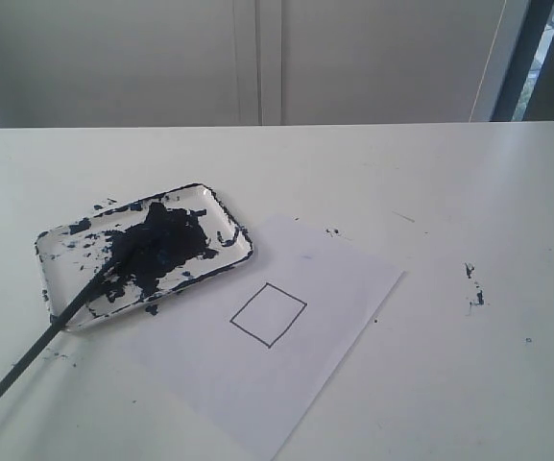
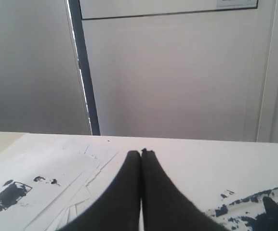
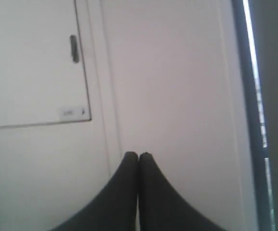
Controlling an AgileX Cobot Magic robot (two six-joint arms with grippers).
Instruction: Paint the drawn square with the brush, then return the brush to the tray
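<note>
The drawn square (image 1: 268, 314) is a thin black outline, unfilled, on a white paper sheet (image 1: 286, 336) at the table's middle. Left of it sits the paint-smeared white tray (image 1: 221, 206). The black brush (image 1: 36, 351) lies with its dark tip in the tray's paint and its handle sticking out over the tray's near-left edge onto the table. Neither gripper shows in the exterior view. My left gripper (image 2: 141, 153) is shut and empty above the table; part of the tray (image 2: 261, 211) shows beside it. My right gripper (image 3: 139, 155) is shut and empty, facing a white wall.
Small dark paint spots (image 1: 473, 285) mark the table to the right of the sheet. A stack of white papers (image 2: 47, 183) with dark smears lies in the left wrist view. A white wall and cabinet doors stand behind the table.
</note>
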